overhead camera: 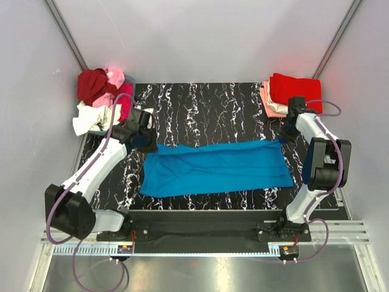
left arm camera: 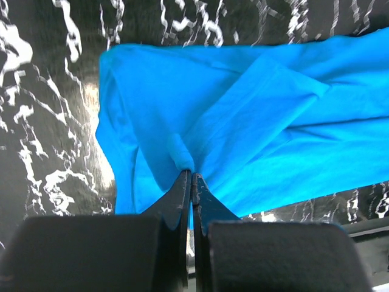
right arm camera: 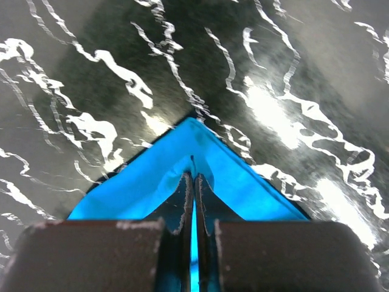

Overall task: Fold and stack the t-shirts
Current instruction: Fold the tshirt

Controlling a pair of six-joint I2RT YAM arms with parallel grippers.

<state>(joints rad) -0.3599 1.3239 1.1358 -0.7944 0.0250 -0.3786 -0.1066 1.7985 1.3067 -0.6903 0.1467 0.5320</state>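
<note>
**Top view.** The bright blue t-shirt (overhead camera: 219, 167) lies spread on the marbled table (overhead camera: 200, 100), with its long axis running left to right between the arms. The left gripper (overhead camera: 146, 141) sits at its far left corner and the right gripper (overhead camera: 284, 135) at its far right corner. Each arm is nearest its own end.

**Left wrist view.** The jaws are together, clamped on a small pinch of blue cloth. The shirt body extends ahead of the fingers.

**Right wrist view.** The jaws are together on a pointed corner of the shirt. Only table shows beyond the tip.

**Coming move.** The fold probably runs across the short axis, so both grippers should travel in parallel.
</note>
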